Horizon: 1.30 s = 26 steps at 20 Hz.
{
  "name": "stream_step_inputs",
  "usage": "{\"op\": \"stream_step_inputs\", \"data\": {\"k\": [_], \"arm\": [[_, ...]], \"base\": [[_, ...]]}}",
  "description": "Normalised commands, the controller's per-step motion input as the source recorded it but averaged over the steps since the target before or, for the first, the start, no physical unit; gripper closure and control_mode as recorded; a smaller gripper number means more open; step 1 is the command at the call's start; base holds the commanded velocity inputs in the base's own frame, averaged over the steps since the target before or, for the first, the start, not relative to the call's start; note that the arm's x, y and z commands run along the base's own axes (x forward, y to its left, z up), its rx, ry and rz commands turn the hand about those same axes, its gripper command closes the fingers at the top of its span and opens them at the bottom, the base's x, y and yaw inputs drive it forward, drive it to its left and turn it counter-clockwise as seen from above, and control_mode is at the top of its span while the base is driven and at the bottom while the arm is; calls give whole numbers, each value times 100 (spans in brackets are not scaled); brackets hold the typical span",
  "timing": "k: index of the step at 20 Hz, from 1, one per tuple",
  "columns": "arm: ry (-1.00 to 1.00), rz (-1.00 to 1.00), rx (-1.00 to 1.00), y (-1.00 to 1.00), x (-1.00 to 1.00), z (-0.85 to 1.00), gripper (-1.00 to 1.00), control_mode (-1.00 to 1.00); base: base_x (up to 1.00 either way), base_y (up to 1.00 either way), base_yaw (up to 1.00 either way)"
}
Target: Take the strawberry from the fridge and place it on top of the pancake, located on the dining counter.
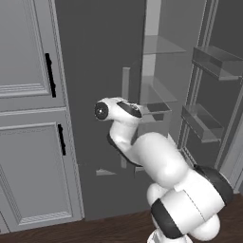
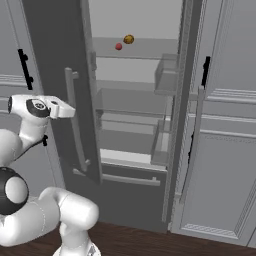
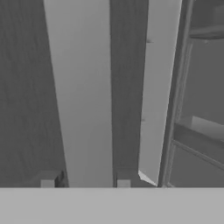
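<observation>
Gripping the fridge (image 2: 55, 45) handle (image 3: 83, 96), jaws closed; no readable writing.

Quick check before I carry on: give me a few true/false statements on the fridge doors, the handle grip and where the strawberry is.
1. The gripper is closed around a pale bar handle of the fridge. True.
2. The strawberry is held by the gripper. False: it lies on an upper fridge shelf.
3. A yellow-brown item sits beside the strawberry. True.
4. The fridge is fully shut. False: its interior shelves and door bins are exposed.
</observation>
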Motion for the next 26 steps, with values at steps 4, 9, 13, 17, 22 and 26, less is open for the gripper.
{"op": "stream_step_inputs", "data": {"k": [4,9,13,17,22,26], "arm": [[0,-35,0,48,-81,-12,100,-100],[0,-33,-1,71,-69,-6,-100,-100],[0,-23,0,51,-33,-2,-100,-100],[9,-1,-1,5,-1,-15,-100,-100],[8,18,6,-8,-36,-3,-100,-100],[0,27,4,11,-49,15,-100,-100]], "base": [[0,0,0],[0,0,0],[0,0,0],[0,0,0],[0,0,0],[0,0,0]]}}
